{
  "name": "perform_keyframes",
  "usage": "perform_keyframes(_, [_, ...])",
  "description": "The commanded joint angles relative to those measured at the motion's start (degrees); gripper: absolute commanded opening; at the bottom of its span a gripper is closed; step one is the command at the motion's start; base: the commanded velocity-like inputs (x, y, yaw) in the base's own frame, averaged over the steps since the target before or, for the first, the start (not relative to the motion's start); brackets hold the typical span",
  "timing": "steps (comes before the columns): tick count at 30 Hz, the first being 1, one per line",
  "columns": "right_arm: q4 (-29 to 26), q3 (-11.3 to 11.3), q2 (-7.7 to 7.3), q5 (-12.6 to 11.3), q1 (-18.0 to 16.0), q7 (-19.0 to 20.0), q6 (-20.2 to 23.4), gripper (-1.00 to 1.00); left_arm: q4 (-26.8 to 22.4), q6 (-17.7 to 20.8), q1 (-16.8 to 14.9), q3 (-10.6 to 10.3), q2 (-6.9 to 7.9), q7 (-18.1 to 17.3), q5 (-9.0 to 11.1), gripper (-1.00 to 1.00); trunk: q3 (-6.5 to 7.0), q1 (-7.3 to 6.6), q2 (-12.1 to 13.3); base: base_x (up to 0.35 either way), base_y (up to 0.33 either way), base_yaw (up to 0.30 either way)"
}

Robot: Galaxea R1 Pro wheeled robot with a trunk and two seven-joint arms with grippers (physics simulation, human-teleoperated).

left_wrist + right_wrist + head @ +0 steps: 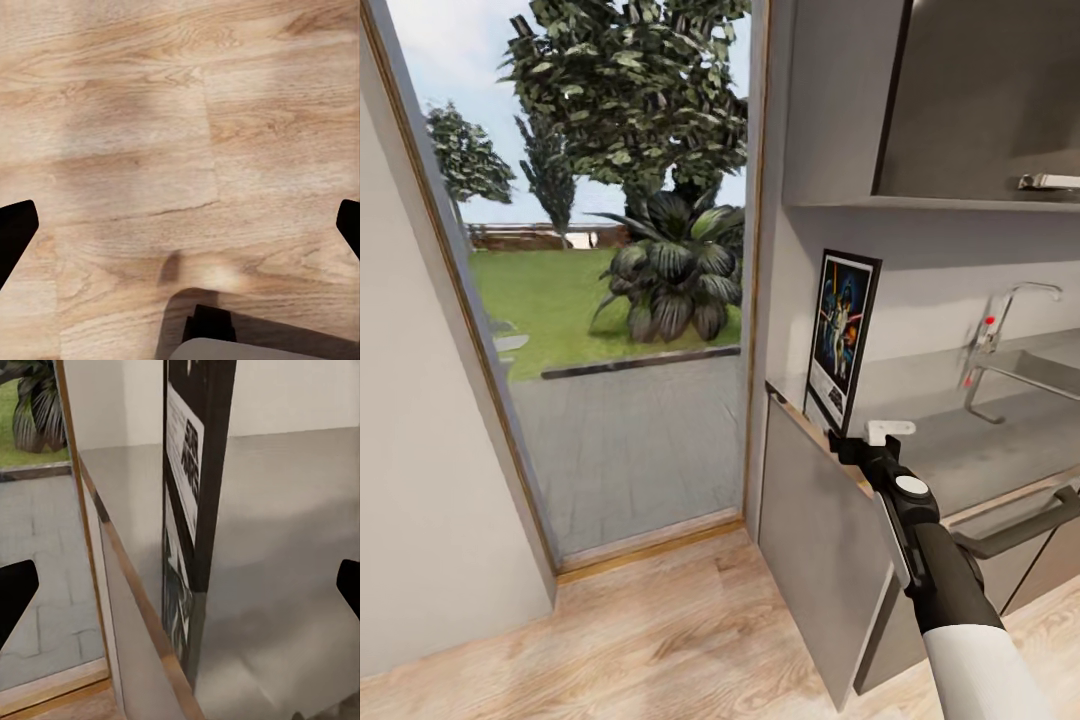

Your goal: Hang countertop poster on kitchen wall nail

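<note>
- The poster (843, 338) is seen standing upright at the end of the grey surface (960, 440), near the corner beside the glazed doorway (610, 300) — apparently propped there so an edge is offered for a side-on grasp.
- The right tool (860, 440) is held level with the poster's lower edge, just beside it. In the right wrist view, its 2 dark fingertips (15, 592) are seen spread wide at either side, with the poster's edge (199, 495) centred between them; nothing is pinched yet.
- This alignment is judged to be a pre-grasp approach, with closing on the frame the step in hand.
- The left tool (180, 232) is pointed down at the wooden floor (150, 112), its fingertips likewise spread and empty — parked out of the way, it seems.
- The poster is shown as a thin black-framed rectangle with a white inner border and dark blue artwork of figures; edge-on, it looks slim and rigid.
- A chrome faucet (1000, 340) is seen further along the surface, well apart.
</note>
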Motion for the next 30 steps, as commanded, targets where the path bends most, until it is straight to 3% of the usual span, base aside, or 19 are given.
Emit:
perform_keyframes(1, [-0.08, 0.02, -0.01, 0.41, -0.03, 0.02, 0.35, 1.00, -0.07, -0.09, 0.01, 0.04, -0.01, 0.03, 0.00, 1.00, -0.05, 0.00, -0.03, 0.013, -0.122, 0.000])
perform_keyframes(10, [-0.08, 0.02, -0.01, 0.41, -0.03, 0.02, 0.35, 1.00, -0.09, -0.09, 0.01, 0.04, -0.01, 0.07, -0.01, 1.00, -0.05, 0.00, -0.03, 0.021, -0.189, 0.000])
perform_keyframes(30, [2.02, 0.02, -0.01, 0.36, -0.03, 0.02, 0.12, 1.00, -0.07, -0.15, 0.01, 0.04, -0.01, 0.07, 0.01, 1.00, -0.05, 0.00, -0.03, 0.143, 0.013, 0.000])
